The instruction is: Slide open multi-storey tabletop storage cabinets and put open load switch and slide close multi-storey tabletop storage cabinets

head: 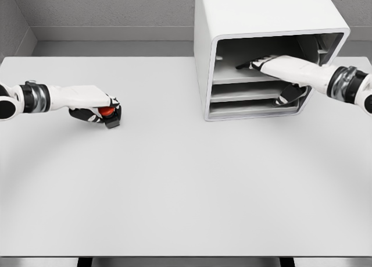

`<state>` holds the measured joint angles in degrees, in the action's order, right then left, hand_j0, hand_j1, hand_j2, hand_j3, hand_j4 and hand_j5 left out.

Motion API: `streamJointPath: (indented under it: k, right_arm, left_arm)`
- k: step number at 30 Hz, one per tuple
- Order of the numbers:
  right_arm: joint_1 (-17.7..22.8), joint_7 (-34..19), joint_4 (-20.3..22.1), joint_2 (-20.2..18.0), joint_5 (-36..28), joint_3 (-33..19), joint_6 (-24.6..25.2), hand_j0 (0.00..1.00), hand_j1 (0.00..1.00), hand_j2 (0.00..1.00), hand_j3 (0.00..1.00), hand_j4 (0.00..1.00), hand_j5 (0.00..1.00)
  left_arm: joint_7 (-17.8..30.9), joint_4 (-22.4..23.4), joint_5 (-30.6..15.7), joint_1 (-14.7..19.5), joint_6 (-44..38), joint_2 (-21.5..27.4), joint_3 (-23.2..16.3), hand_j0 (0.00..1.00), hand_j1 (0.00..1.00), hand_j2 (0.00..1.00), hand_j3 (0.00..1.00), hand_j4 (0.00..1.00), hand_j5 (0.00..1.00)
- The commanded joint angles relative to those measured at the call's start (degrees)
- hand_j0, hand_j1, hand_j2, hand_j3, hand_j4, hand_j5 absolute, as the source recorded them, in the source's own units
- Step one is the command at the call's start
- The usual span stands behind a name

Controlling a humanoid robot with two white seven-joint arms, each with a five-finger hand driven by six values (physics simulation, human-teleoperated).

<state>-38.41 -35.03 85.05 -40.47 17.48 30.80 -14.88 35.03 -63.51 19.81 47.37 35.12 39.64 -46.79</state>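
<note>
A white storage cabinet [261, 17] stands at the back right of the table, its front open toward me with several grey shelves [244, 92] inside. My right hand [256, 64] reaches into the upper shelf space, fingers stretched flat and holding nothing; its thumb hangs lower by the middle shelves. On the left, my left hand [100, 112] is shut on the load switch [108, 113], a small black block with a red-orange knob, resting at table level.
The white table [186, 185] spans the view, with grey walls behind it. A wide stretch of table lies between the left hand and the cabinet.
</note>
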Motion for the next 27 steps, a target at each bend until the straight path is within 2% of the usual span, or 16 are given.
streamJointPath:
  k: [1,5,9,14,18,27]
  right_arm:
    - [0.09,0.03,0.03,-0.22,0.89,0.22,0.29,1.0,1.0,1.0,1.0,1.0,1.0]
    - [0.79,0.03,1.26,-0.66,1.24,0.22,-0.24,1.0,1.0,1.0,1.0,1.0,1.0]
    - [2.11,0.03,3.8,-3.03,1.33,0.14,-0.95,1.0,1.0,1.0,1.0,1.0,1.0]
    - [3.08,0.03,6.18,-6.55,1.42,-0.22,-2.26,1.0,1.0,1.0,1.0,1.0,1.0]
    - [3.52,0.03,6.44,-7.78,1.42,-0.57,-3.58,1.0,1.0,1.0,1.0,1.0,1.0]
    - [5.19,0.03,8.73,-9.71,1.42,-1.53,-5.08,1.0,1.0,1.0,1.0,1.0,1.0]
  left_arm:
    - [-0.03,-0.12,-0.47,0.0,-0.12,0.35,0.04,0.38,0.38,0.38,0.38,0.38,0.38]
    - [-0.03,-0.47,-0.65,0.44,-0.12,1.32,0.12,0.38,0.38,0.38,0.38,0.38,0.38]
    - [-0.03,-3.99,-1.18,0.7,-0.12,4.83,0.12,0.38,0.38,0.38,0.38,0.38,0.38]
    - [-0.03,-4.16,-2.32,0.79,-0.12,6.59,0.12,0.38,0.38,0.38,0.38,0.38,0.38]
    - [-0.03,-6.98,-3.55,0.7,-0.12,9.23,0.12,0.38,0.38,0.38,0.38,0.38,0.38]
    - [-0.03,-8.38,-4.25,0.7,-0.12,11.16,0.12,0.38,0.38,0.38,0.38,0.38,0.38]
